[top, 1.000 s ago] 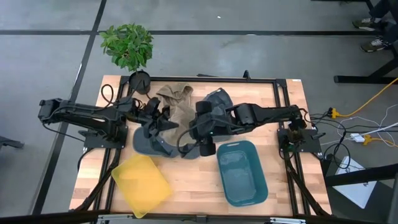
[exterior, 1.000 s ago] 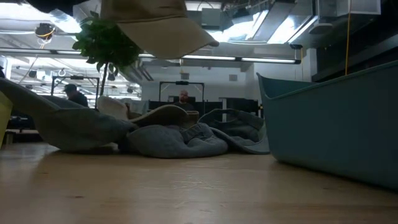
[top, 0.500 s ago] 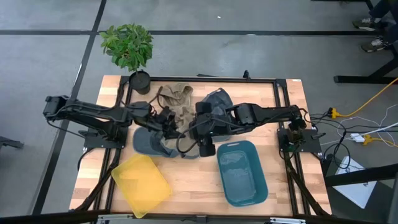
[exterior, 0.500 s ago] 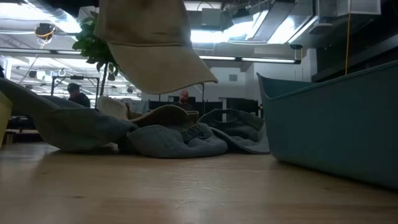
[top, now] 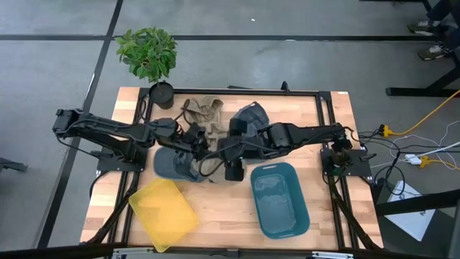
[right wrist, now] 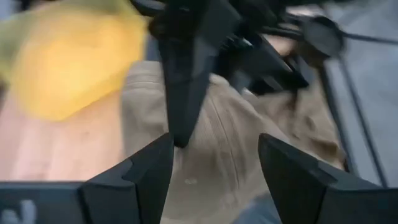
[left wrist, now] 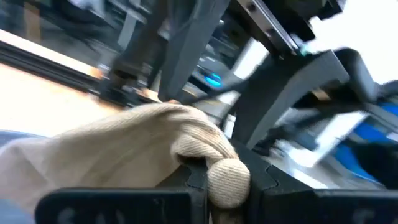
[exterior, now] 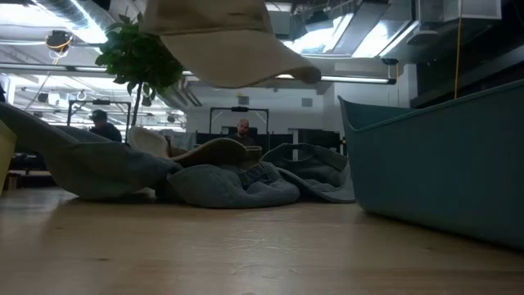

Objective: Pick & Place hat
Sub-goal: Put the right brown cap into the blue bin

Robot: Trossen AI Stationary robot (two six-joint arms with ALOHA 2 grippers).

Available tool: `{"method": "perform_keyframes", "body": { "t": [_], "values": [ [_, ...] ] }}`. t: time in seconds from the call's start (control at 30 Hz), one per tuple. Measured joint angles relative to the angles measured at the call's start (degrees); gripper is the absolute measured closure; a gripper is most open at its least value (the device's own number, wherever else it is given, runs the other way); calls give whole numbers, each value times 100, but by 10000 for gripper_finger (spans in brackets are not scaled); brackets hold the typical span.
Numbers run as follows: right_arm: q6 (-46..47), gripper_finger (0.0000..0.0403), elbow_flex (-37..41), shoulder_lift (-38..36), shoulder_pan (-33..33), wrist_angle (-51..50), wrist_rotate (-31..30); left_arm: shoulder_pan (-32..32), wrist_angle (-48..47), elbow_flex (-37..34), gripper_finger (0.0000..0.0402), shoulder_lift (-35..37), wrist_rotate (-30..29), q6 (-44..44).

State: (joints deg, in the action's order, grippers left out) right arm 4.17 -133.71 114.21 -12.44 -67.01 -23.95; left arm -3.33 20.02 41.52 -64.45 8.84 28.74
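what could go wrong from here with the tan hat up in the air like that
1. The left gripper is shut on only a small fold of the tan hat, so the hat may slip out and drop back onto the pile of hats.
2. The right gripper stands open right beside the left arm; closing in could make the two collide.
3. The hat hangs over the pile, away from the yellow bin and teal bin, so an early release would likely miss both.

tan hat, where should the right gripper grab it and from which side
Probably the free crown fabric, from the side opposite the left gripper. That gripper is already shut on a bunched fold of the tan hat, holding it above the table with the brim hanging out flat. The right gripper is open and faces the crown, so closing on a fold there looks easiest.
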Motion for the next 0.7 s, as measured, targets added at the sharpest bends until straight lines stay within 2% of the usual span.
{"method": "perform_keyframes", "body": {
  "t": [0.1, 0.2, 0.4, 0.57, 0.7],
  "values": [
    [274, 171, 0, -2, 15, -277, -223, 25, -7, 0, 367, 116, -550, -52],
    [496, 171, 0, 2, 18, -369, -242, 110, 80, 11, 364, 246, -837, -27],
    [593, 171, 0, 0, 19, -353, -772, 182, 364, 11, 368, 349, -874, 109],
    [441, 171, 0, 47, 119, -149, -815, 197, 557, 9, 358, 346, -927, 200],
    [277, 171, 1, 119, 214, 122, -739, 199, 595, 9, 366, 346, -1062, 94]
  ]
}}
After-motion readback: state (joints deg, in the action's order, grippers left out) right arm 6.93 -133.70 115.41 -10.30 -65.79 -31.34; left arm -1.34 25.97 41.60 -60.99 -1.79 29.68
